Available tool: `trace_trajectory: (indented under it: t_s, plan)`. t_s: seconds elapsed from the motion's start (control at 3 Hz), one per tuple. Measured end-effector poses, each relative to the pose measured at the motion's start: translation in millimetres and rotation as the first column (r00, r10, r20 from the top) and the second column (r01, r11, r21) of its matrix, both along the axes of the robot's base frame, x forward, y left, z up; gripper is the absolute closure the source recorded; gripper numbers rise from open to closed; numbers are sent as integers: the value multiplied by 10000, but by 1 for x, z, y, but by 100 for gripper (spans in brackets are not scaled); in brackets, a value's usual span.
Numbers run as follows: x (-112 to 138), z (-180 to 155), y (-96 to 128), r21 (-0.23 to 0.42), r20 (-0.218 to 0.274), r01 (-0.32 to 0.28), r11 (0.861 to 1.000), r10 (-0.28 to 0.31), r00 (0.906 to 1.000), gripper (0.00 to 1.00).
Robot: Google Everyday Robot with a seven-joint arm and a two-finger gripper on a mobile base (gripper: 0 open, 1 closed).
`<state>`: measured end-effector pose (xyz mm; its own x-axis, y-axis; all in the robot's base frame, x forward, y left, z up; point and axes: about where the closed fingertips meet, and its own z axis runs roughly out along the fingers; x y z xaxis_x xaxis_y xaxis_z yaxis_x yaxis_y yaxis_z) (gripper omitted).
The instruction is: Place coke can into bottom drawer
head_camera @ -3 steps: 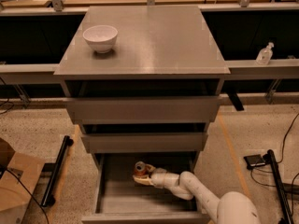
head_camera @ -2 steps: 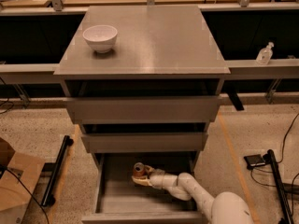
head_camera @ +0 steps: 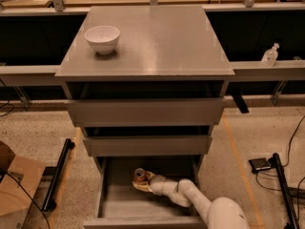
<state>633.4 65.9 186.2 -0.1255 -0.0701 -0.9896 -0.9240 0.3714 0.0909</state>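
One bent arm (head_camera: 191, 198) reaches into the bottom drawer (head_camera: 119, 202) — gripper (head_camera: 142, 181) clasping the coke can (head_camera: 139, 174).

— Where does the light come from?
— From above. The flat grey cabinet top (head_camera: 157, 42) carries a pale sheen, and the round white bowl (head_camera: 102, 38) throws a small shadow at its foot.
— And lower down?
— Dimmer. The open grey bottom drawer (head_camera: 116, 202) lies in shade under the two drawers above it. The robot's pale gripper (head_camera: 143, 182) sits inside, catching warm light, beside the small red coke can (head_camera: 139, 174). The recesses behind the cabinet are almost black.
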Motion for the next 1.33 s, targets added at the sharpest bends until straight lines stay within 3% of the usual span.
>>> trace_trajectory:
  t_s: [0.33,0.67,1.33]
  plan:
    - [0,-8,6,93,-101,25,10000,-24,9999,100]
    - [-1,-14,12,210,-202,6,9998,-2,9998,83]
    - [-2,-16,22,361,-266,-130,9993,139,9995,36]
